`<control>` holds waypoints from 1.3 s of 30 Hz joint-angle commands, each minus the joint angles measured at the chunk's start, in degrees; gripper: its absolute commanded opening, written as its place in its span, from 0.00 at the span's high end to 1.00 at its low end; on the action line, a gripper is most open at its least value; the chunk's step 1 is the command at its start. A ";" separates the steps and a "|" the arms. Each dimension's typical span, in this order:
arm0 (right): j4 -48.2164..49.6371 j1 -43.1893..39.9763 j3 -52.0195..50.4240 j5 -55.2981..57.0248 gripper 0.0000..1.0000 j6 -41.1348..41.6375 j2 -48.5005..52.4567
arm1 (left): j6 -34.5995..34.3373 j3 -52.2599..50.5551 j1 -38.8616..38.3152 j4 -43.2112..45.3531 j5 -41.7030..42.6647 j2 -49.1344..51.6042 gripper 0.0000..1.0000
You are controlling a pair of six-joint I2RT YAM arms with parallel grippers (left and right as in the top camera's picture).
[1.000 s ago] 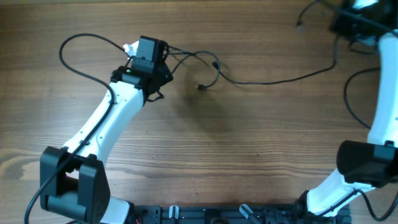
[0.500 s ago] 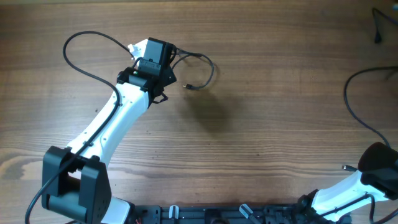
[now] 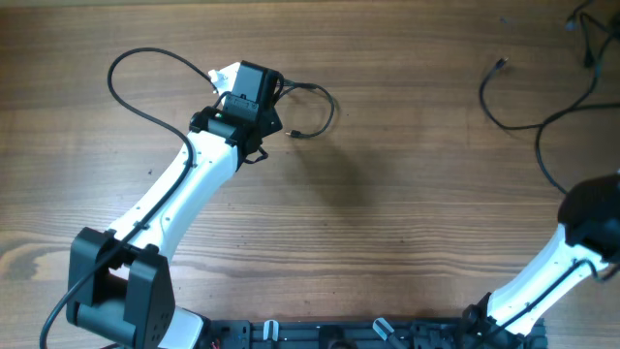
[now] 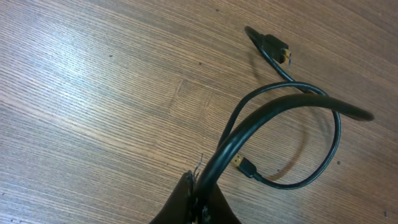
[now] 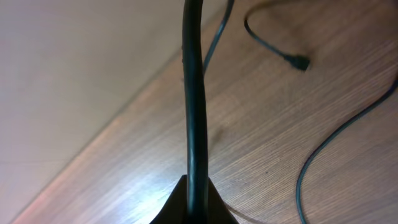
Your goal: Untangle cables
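Note:
My left gripper is shut on a thin black cable at the table's back left. In the left wrist view this cable loops ahead of the fingers, with one plug lying close and another plug farther off. My right gripper is shut on a second black cable that runs straight up from the fingers. That gripper is outside the overhead view. The second cable lies at the back right with a small plug.
The right arm's elbow stands at the right edge. Thicker black arm wires curve beside it. In the right wrist view a loose plug end and another thin cord lie on the wooden table.
The right arm has swung away to the right, and the long cable that reached the left bundle has been pulled off to the back right. The left gripper has shifted slightly right with its cable.

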 commanded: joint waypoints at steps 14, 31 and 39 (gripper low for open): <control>-9.05 6.88 0.68 -12.52 0.00 -6.82 -7.89 | -0.70 -0.26 -0.98 3.30 33.38 -0.22 0.88; -25.53 38.93 -5.46 5.73 0.07 -6.80 -8.00 | -0.76 5.42 22.47 -8.46 35.65 -15.32 0.00; -16.57 48.06 -23.39 4.46 0.26 -2.34 -7.89 | -0.72 5.42 22.80 -7.76 35.41 -15.32 0.00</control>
